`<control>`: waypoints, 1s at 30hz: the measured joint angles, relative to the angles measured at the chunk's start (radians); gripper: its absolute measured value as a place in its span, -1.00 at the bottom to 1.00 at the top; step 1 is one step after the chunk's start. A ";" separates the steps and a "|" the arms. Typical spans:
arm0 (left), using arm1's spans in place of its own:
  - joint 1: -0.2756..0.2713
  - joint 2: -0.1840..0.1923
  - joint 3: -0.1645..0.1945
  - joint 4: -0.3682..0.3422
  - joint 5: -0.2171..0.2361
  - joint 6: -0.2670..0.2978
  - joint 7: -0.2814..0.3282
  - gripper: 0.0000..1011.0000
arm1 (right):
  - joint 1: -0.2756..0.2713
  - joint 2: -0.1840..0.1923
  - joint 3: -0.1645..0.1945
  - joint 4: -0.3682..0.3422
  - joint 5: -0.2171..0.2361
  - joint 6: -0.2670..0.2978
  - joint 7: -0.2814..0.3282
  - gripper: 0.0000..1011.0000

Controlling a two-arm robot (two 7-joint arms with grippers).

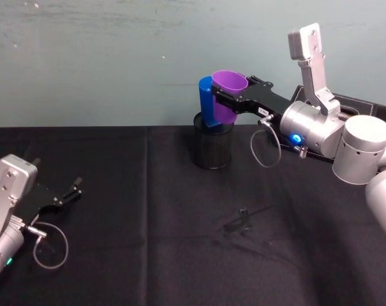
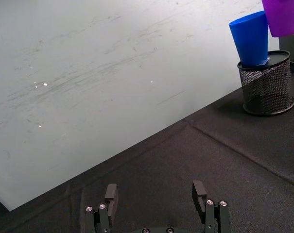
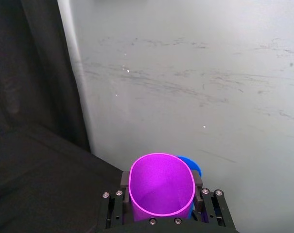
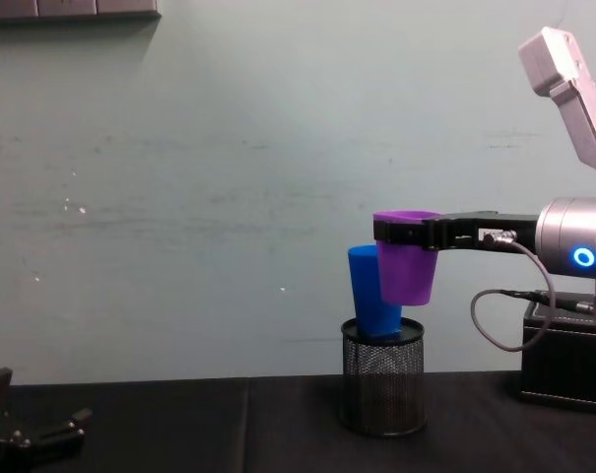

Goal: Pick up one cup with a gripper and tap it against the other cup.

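Two cups near the table's (image 1: 148, 223) far edge: your right gripper (image 1: 234, 90) pinches the purple cup (image 1: 228, 95) aloft, just beside the blue cup (image 1: 207, 102) tilted on top of the mesh holder (image 1: 213, 148). Your left gripper (image 1: 68, 191) sits spread, near-left corner.

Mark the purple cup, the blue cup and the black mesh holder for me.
purple cup (image 4: 408, 274): chest view, middle of its side wall.
blue cup (image 4: 366, 291): chest view, bare side wall above the holder's rim.
black mesh holder (image 4: 381, 389): chest view, front of its mesh wall.
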 joint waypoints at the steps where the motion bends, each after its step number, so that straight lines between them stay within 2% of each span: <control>1: 0.000 0.000 0.000 0.000 0.000 0.000 0.000 0.98 | 0.000 0.000 0.000 0.000 0.000 0.000 0.000 0.41; 13: 0.000 0.000 0.000 0.000 0.000 0.000 0.000 0.98 | 0.012 -0.013 0.005 0.024 -0.004 -0.010 0.005 0.41; 30: 0.000 0.000 0.000 0.000 0.000 0.000 0.000 0.98 | 0.012 -0.012 0.005 0.023 -0.004 -0.010 0.007 0.41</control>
